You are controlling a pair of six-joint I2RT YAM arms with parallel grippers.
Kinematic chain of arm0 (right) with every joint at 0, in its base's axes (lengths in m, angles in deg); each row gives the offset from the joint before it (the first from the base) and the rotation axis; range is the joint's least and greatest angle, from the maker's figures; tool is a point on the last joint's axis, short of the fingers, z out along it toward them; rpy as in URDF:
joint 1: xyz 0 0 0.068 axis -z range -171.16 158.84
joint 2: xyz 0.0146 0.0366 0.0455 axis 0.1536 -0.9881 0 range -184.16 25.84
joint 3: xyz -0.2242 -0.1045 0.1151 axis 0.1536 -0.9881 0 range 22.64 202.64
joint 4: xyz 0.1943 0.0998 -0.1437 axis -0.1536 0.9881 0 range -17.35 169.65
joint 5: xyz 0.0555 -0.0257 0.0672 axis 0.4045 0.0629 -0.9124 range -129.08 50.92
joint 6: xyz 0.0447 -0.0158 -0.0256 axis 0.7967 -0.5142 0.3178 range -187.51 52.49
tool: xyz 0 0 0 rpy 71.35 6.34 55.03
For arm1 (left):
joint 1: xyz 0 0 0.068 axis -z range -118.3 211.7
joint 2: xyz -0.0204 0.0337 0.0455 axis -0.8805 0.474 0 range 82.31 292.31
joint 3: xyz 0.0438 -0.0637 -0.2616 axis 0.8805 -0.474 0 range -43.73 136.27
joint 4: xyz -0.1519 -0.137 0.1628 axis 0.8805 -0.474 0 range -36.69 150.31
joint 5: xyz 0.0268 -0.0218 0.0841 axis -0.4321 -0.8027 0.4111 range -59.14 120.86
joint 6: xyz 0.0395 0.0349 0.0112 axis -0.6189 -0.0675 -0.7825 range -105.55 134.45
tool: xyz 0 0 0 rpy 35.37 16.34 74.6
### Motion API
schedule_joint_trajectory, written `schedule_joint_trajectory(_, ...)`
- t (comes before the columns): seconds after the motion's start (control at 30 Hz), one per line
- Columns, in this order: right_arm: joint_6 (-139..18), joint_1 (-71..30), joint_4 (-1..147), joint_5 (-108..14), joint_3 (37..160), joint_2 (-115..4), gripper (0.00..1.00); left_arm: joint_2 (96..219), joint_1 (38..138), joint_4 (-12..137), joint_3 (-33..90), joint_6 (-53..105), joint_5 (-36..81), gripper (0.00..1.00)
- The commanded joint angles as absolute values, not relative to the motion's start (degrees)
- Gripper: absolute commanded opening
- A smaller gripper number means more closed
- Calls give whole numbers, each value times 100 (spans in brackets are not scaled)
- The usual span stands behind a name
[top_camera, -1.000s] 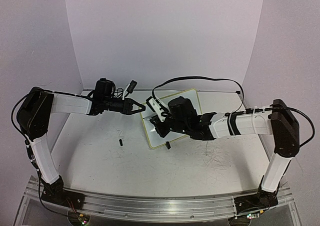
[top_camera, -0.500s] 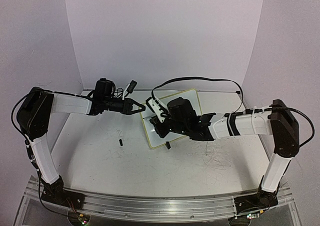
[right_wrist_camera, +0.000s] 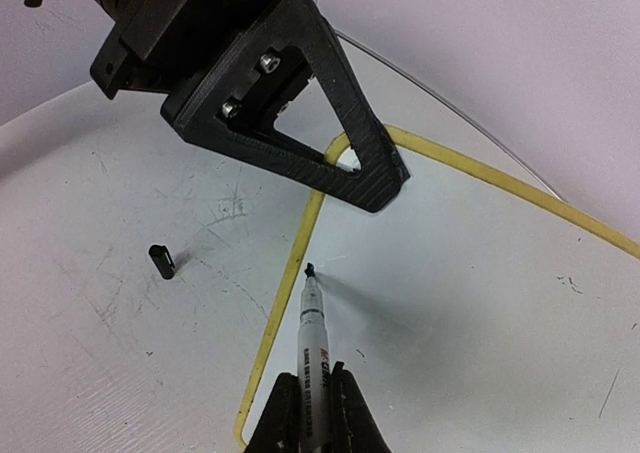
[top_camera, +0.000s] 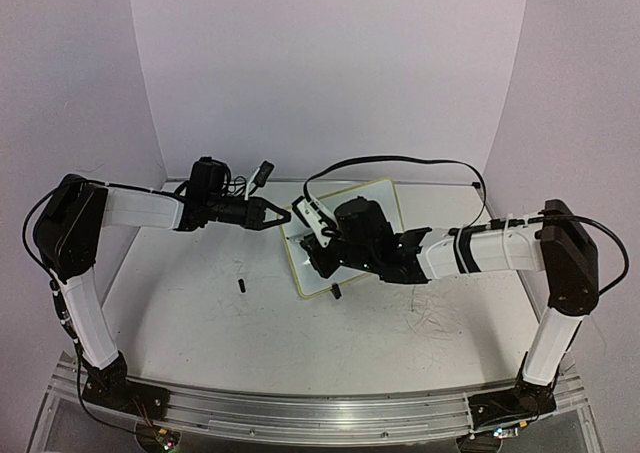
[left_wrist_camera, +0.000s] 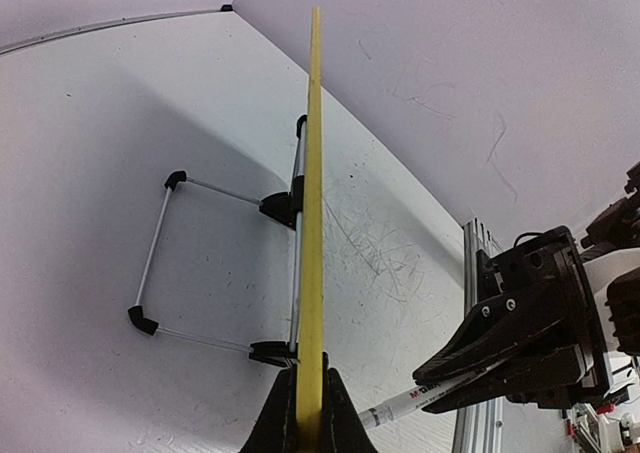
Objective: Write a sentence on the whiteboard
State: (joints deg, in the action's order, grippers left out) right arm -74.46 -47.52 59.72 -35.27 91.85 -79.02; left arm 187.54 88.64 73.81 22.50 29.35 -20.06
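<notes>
Right wrist: right claw clamped on marker, tip at the whiteboard just inside its yellow rim. Left claw clamped on the rim.

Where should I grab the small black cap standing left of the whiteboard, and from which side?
Pinch the cap across its middle, from straight above, jaws spanning its narrow width: it stands on its end on the table, apart from the whiteboard, both long sides free.
</notes>
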Motion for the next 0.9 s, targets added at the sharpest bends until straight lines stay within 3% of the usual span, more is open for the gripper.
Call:
schedule_joint_trajectory(0.0, -7352, -4755, 5902, -3307, 9106, -7771, 0, 18698, 8830, 7332, 2231, 2931, -2057, 0)
schedule_joint_trajectory(0.87, -7262, -4758, 5903, -3178, 8926, -7664, 0, 18696, 8834, 7315, 2240, 2913, -2059, 0)
